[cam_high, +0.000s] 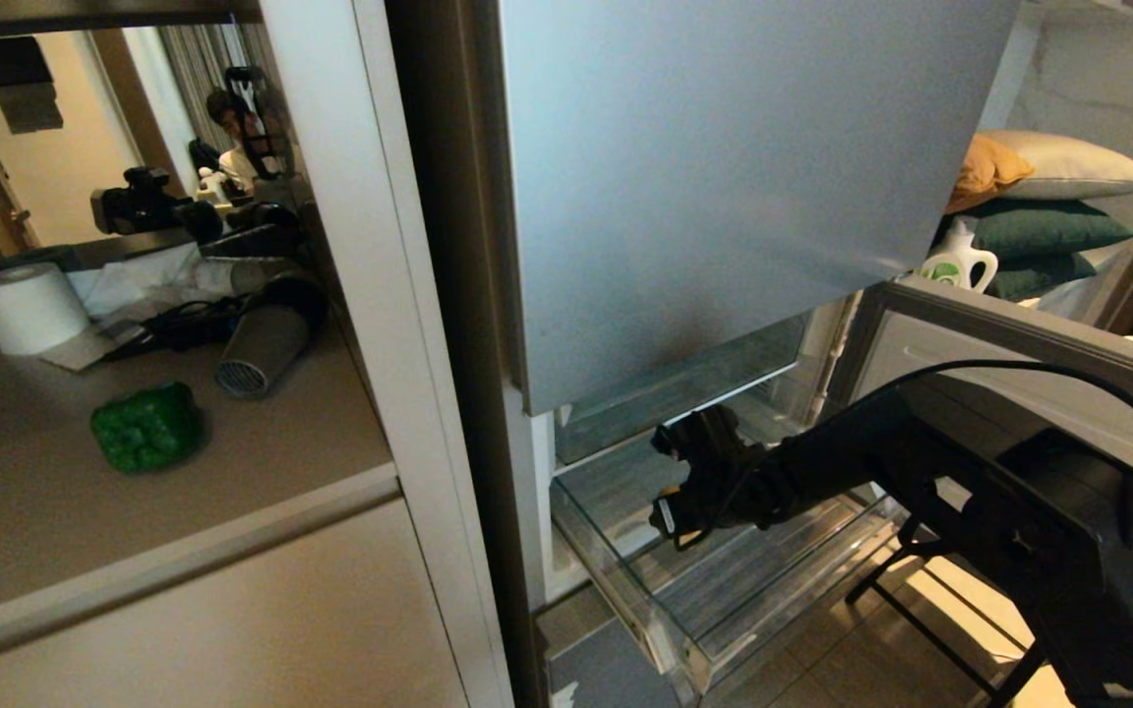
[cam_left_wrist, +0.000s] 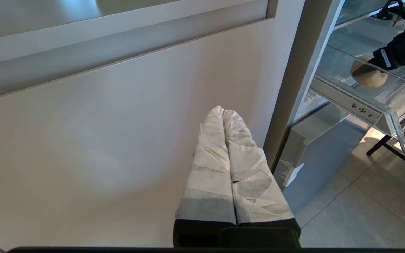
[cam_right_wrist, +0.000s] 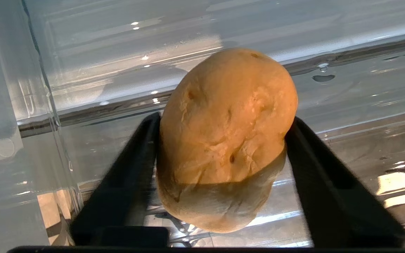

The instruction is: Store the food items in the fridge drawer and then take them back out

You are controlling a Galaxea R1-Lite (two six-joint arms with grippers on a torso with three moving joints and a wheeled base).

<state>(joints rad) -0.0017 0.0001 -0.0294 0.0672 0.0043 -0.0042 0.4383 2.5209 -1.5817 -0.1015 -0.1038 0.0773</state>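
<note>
This is a lived-in home, in its kitchen corner: a silver-grey fridge [cam_high: 724, 197] stands open beside beige cabinet doors [cam_left_wrist: 118, 140] over a tiled floor [cam_left_wrist: 357, 218]. Stacked pillows [cam_high: 1048, 197] and a detergent bottle [cam_high: 960, 261] sit behind it, and a paper roll [cam_high: 30, 307] stands at the bench's back edge.

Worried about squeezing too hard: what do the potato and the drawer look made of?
Potato: matte tan skin with dimpled eyes, looks like a real potato or a firm replica; cannot tell which. Fridge drawer: clear, glossy hard plastic, see-through with sharp glints.
</note>
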